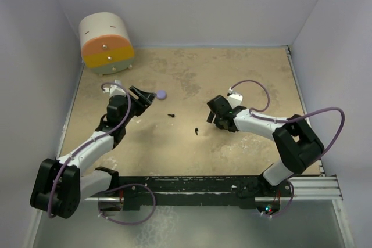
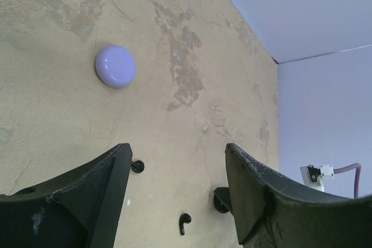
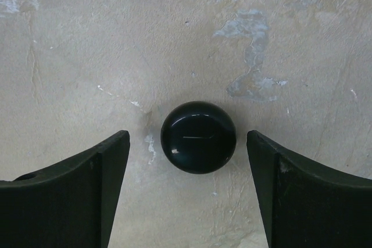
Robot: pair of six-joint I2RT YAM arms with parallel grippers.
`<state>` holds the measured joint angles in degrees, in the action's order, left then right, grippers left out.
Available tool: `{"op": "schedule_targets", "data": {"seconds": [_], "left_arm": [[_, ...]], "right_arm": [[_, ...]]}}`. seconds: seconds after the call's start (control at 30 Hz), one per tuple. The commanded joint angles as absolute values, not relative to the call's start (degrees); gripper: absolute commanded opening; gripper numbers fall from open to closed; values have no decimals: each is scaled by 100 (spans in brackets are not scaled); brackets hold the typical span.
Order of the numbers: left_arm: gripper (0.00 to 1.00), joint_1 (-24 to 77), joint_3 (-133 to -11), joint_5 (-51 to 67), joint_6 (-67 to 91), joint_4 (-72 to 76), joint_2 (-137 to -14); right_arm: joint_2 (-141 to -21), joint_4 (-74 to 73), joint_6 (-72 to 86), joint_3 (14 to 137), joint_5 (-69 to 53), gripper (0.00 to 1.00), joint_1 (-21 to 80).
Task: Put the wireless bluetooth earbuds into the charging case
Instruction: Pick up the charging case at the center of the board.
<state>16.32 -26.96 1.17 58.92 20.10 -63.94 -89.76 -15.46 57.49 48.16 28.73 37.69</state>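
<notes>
Black case (image 3: pixel 198 137): on bench (image 3: pixel 87 39), bracketed by right end effector (image 3: pixel 187 137), jaws apart, probably for gripping. Left of case: two loose earbuds (image 1: pixel 172 115); left end effector (image 2: pixel 177 155), apart, empty.

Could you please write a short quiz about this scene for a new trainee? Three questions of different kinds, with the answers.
1. True or false: the right gripper is shut on the black disc.
2. Which colour is the other disc, ahead of the left gripper? A orange, B lavender, C green.
3. Fill in: the top view shows ___ black earbuds loose on the table between the grippers.
Key: 1 false, its fingers stand open on both sides of the disc; 2 B; 3 two.
</notes>
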Motion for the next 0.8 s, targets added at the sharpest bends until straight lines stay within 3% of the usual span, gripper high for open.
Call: {"op": "schedule_targets", "data": {"seconds": [0.0, 0.77], "left_arm": [[64, 1659, -2630, 182, 5766, 2136, -6233], [63, 1661, -2518, 149, 5762, 2158, -6191]], "right_arm": [[-9083, -1273, 5467, 4674, 2809, 83, 3703], [-9211, -1367, 5352, 4568, 2698, 74, 3700]]}}
